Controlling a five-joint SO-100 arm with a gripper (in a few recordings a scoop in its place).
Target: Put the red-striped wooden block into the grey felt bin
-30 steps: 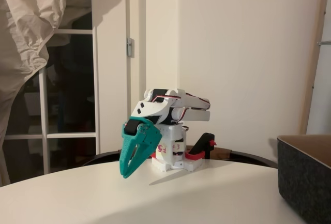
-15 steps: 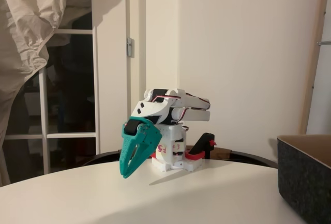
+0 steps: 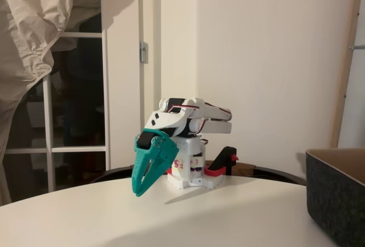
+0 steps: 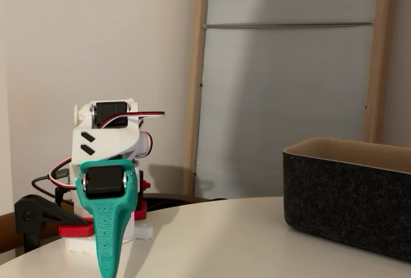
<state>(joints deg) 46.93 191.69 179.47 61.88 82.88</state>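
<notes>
Left to right in both fixed views, we see the arm folded low over its white base, which sits clamped at the table's far edge. The teal gripper hangs off the front of the arm with its tip pointing down, just above the tabletop; in a fixed view it's at. Jaws are pressed together with nothing between them. A red-and-black clamp sits beside the base. Right of the jaws and well apart from them, we see the bin: dark felt walls, tan inside, resting on the table; its corner shows at the right edge of a fixed view. We can't see into the bin from these angles.
</notes>
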